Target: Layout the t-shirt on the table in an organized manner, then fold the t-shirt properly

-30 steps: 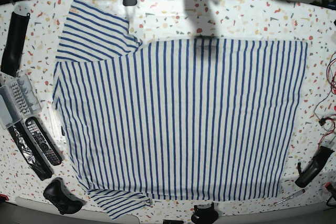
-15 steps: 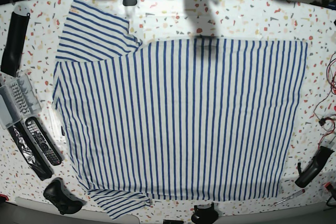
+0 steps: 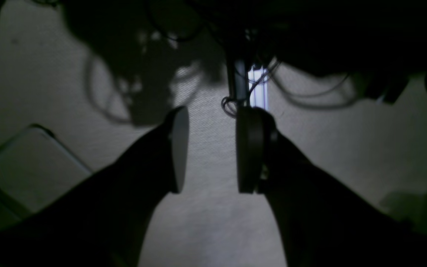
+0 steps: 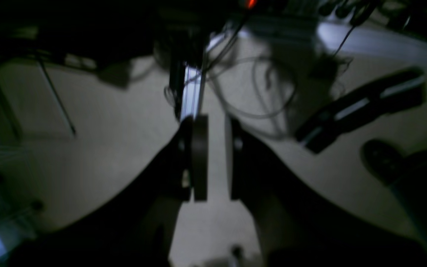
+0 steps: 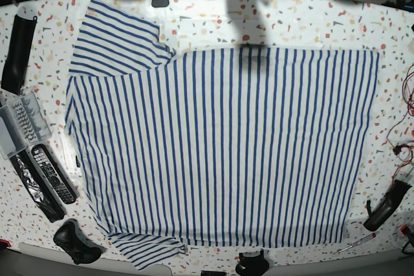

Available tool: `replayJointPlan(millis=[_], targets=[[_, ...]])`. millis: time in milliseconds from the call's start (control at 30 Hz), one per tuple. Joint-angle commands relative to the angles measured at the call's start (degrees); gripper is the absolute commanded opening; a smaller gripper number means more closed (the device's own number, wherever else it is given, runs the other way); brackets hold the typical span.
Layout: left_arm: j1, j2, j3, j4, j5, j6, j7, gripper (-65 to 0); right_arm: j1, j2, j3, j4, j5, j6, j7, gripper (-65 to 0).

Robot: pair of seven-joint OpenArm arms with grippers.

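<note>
white blue-striped t-shirt (image 5: pixel 220 147), speckled white table (image 5: pixel 291 21)

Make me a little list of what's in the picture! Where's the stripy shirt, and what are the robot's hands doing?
shirt: t-shirt spread flat on the table, both sleeves out at the left of the base view
left gripper: jaws apart, holding nothing
right gripper: jaws with a narrow gap, holding nothing
arms: neither over the shirt
beside shirt: remote control, game controller

Black tube (image 5: pixel 17 53), clear bit case (image 5: pixel 19 123) & remote (image 5: pixel 52 173) at left edge. Black controller (image 5: pixel 76 242) bottom-left; red wires (image 5: pixel 402 117), screwdriver (image 5: pixel 355 244) at right.
</note>
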Motion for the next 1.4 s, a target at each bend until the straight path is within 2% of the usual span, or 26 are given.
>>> replayJointPlan(millis=[0,100,200,267,367,433,567,733,833,933,967,1067,1100,1367], targets=[[2.80,-1.86,0.33,3.41,-0.33,0.39,-0.04,-46.0,-2.93,2.08,0.11,3.41,0.57,1.79,0.50,-56.9],[8.74,-6.71,0.48,13.66,-0.42,0.70,3.78,-46.0,-9.66,7.04,1.73,12.70,0.55,3.08,0.39,-56.9],[14.10,-11.98,0.48,24.06,0.92,5.46,7.23,-46.0,-15.37,10.12,6.05,21.11,0.33,4.35,0.37,-56.9],[16.94,-15.04,0.46,30.53,5.27,8.66,8.70,-46.0,-17.90,11.10,10.38,25.81,-0.09,6.25,0.31,-56.9],[19.76,-18.67,0.46,39.23,13.53,11.58,11.65,-46.0,-19.91,11.21,18.29,31.65,-0.04,12.11,-1.77,-56.9],[20.44,-20.70,0.46,44.15,18.88,12.39,14.38,-46.0,-20.15,11.19,23.28,35.04,0.00,15.52,-3.45,-56.9],[20.44,-24.33,0.44,52.00,27.36,12.94,16.94,-46.0,-20.11,11.23,31.87,41.13,0.15,16.20,-5.90,-56.9],[18.62,-28.06,0.44,56.98,33.05,12.98,16.48,-46.0,-19.78,11.23,41.55,46.73,0.13,16.00,-6.03,-56.9],[15.54,-30.62,0.44,56.48,35.45,10.88,14.88,-44.5,-19.78,11.21,46.14,48.50,0.13,14.80,-6.47,-56.9],[11.32,-32.72,0.46,54.25,35.71,8.04,9.84,-41.2,-19.80,11.19,48.87,49.24,0.15,14.73,-6.49,-56.9],[9.66,-33.03,0.46,53.11,35.63,6.36,7.98,-41.3,-19.80,11.17,49.31,49.31,0.13,14.73,-6.54,-56.9],[4.35,-33.09,0.46,48.28,32.35,-1.70,5.05,-41.3,-19.78,11.04,49.59,49.31,0.13,14.75,-8.02,-56.9],[2.64,-33.11,0.48,46.25,31.91,-2.51,4.57,-41.3,-19.80,11.04,49.59,49.31,0.13,14.75,-8.28,-56.9],[-9.16,-33.62,0.50,33.64,30.45,-2.58,2.95,-41.3,-19.78,11.02,49.59,49.31,0.13,14.47,-8.37,-56.9]])
